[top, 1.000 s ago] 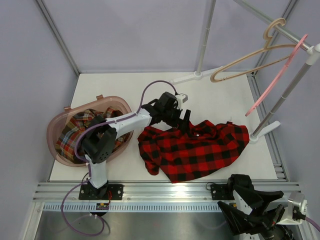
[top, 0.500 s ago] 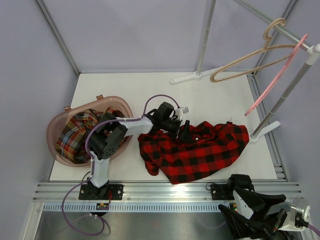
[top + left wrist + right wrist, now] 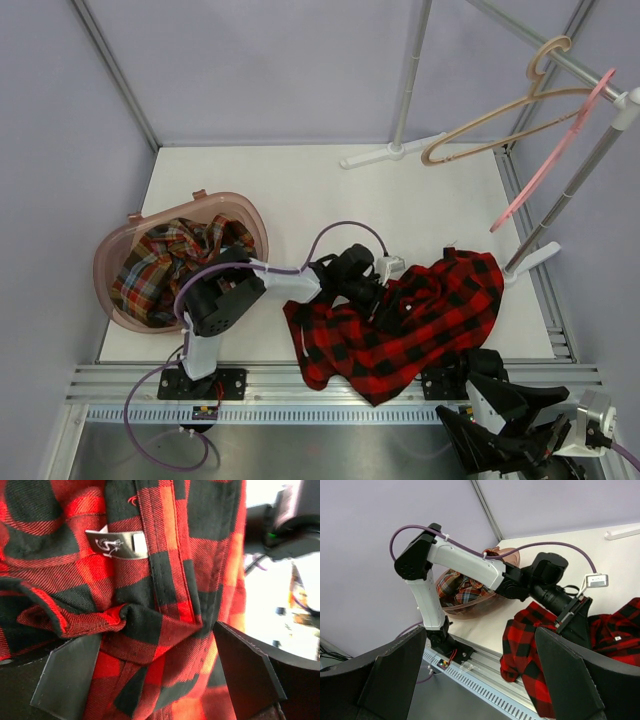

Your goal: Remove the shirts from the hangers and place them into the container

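The red-and-black check shirt (image 3: 440,300) lies crumpled on the table's near right, its lower edge hanging over the front rail. My left gripper (image 3: 387,304) is pressed into its left side. In the left wrist view the left gripper (image 3: 157,675) is open, with bunched red cloth (image 3: 150,580) lying between the spread fingers (image 3: 65,675). The multicolour plaid shirt (image 3: 170,265) sits in the pinkish container (image 3: 108,250) at the left. The beige hanger (image 3: 490,125) and the pink hanger (image 3: 555,150) hang bare on the rack at the upper right. My right gripper (image 3: 490,445) is folded low by its base, open and holding nothing (image 3: 485,680).
Grey rack poles stand at the back (image 3: 410,70) and the right (image 3: 570,190), with white feet on the table. A slotted metal rail (image 3: 330,385) runs along the near edge. The left arm's purple cable (image 3: 345,230) loops above the shirt.
The left arm has swung right and toward the near edge, digging into the red shirt. The shirt has bunched up and slid toward the front rail. The right arm has barely moved.
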Controlling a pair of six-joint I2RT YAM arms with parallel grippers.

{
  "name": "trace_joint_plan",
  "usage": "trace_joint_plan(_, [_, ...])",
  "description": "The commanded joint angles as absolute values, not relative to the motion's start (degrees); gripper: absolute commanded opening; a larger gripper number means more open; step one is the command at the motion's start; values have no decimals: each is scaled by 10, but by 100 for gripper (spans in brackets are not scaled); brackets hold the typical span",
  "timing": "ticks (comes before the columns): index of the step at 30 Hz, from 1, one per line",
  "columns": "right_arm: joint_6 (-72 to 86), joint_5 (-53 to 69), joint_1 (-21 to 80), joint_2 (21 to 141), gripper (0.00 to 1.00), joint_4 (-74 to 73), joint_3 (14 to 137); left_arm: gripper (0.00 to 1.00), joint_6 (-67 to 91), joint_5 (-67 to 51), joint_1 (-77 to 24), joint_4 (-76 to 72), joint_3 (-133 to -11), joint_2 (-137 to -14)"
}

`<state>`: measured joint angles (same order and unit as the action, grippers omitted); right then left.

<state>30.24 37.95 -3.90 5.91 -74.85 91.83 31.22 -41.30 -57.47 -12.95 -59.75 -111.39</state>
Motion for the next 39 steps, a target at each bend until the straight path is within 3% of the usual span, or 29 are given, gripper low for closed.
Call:
trace_joint_plan(1, [301,374,-40,50,99,-742,912,99,248,-258,-634,-23,-637,-1086])
trace_joint_plan(6, [302,371,-40,47,99,-742,911,99,250,-20,-719,68,-723,-1113])
trace_joint_plan(9, [303,370,-40,48,99,-742,913,99,263,54,-748,72,-738,-1134])
trace_joint_plan(17, [302,369,-40,49,99,-749,925,99,288,98,-759,137,-793,-1206])
trace_joint_plan(22, [301,368,-40,47,99,-750,927,97,322,85,-734,102,-744,-1198])
trace_joint_plan(23, [301,368,-40,47,99,-749,926,91,323,84,-728,102,-739,-1195])
trace_joint_plan(25, [303,368,-40,47,99,-748,929,62,328,63,-708,92,-730,-1187])
trace_joint_plan(26, [303,368,-40,47,99,-747,929,24,330,58,-702,87,-724,-1184])
trace_joint_plan(28, [304,368,-40,48,99,-747,932,1,334,44,-685,75,-706,-1170])
trace_joint_plan(32, [302,367,-40,48,99,-748,932,0,311,72,-670,95,-706,-1130])
trace_joint_plan(39, [301,367,-40,47,99,-747,930,0,177,294,-644,191,-754,-939])
